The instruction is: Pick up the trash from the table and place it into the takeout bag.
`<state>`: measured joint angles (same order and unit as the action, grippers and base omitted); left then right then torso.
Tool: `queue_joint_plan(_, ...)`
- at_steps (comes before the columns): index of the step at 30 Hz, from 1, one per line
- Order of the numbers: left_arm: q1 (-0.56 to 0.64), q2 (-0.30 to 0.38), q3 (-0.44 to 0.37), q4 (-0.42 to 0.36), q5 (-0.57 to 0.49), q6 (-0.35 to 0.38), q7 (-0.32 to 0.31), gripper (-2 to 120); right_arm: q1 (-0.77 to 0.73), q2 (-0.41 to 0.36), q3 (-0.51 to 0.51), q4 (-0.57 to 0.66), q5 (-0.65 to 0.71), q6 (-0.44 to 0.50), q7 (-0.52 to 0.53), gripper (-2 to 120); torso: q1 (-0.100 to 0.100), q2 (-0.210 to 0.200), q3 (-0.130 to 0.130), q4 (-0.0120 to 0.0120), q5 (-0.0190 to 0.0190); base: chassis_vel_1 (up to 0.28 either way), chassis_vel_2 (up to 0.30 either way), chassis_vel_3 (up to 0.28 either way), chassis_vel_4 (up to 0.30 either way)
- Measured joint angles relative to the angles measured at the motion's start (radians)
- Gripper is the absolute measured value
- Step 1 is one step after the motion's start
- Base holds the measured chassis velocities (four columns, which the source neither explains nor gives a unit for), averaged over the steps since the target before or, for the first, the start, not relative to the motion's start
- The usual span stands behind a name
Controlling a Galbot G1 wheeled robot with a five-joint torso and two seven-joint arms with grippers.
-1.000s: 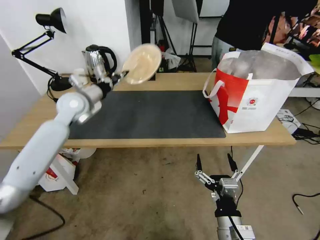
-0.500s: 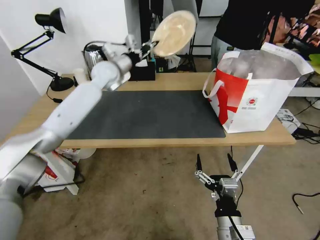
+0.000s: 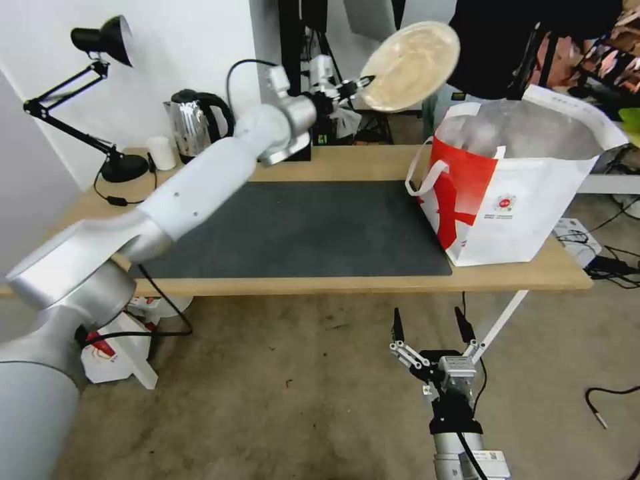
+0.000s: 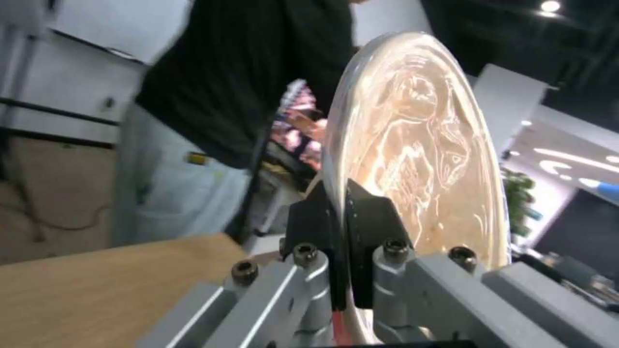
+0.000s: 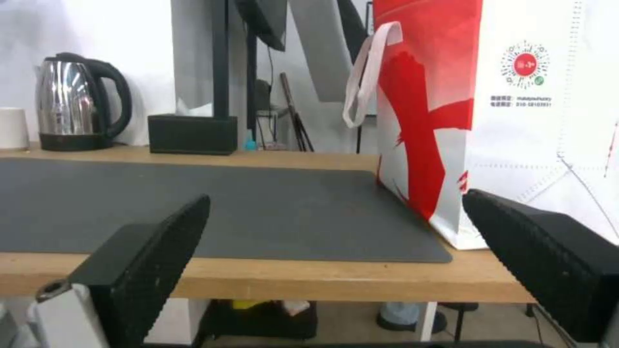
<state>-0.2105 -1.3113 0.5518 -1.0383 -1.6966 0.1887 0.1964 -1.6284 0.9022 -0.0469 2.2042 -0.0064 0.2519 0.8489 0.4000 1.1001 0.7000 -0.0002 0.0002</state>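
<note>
Nearest: right gripper (image 3: 430, 327) parked low in front of the surface (image 3: 347, 285), below its near edge, fingers spread wide and holding nothing. In the right wrist view its two black pads (image 5: 161, 241) frame the dark grey mat (image 5: 193, 203) and the foot of the takeout bag (image 5: 516, 121).

Mid: mat bare of leftovers in the head view. Takeout bag (image 3: 520, 193) stands upright on the right end of the surface, partly on the mat's corner, mouth open upward, foil lining exposed, strap handle hanging on its left face.

Far and high: left arm stretched out across the surface. Left gripper (image 3: 357, 83) pinches the rim of the round beige-brown bowl (image 3: 410, 65); the left wrist view shows the fingers (image 4: 364, 217) closed narrow on the bowl edge. Bowl tilted steeply, nearly on edge, well above the surface, just left of and above the bag's mouth, not yet over it.

Back row: steel kettle (image 3: 193, 123), small white cup (image 3: 161, 152), black desk lamp (image 3: 100, 43).

Step in hand, as judged: carrying the bowl to the bag.

Next move calls for bringing the bowl over the opening, lowering it between the walls clear of the near rim and handle, then releasing. The steep tilt may help it slip in.
</note>
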Motion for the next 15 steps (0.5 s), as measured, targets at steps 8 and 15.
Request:
queue_joint_plan(8,-0.067,-0.101,0.113,0.100,-0.006,-0.016,0.016,0,0.000,0.000,0.000,0.000,0.000,0.000,0.000,100,0.000,0.000,0.000,0.0006,-0.0002,0.000,0.000,0.000,0.000)
queue_joint_plan(15,-0.128,-0.188,0.191,0.212,-0.030,-0.017,0.018,0,0.000,0.000,0.000,0.000,0.000,0.000,0.000,100,0.000,0.000,0.000,0.0001,0.0000,0.000,0.000,0.000,0.000)
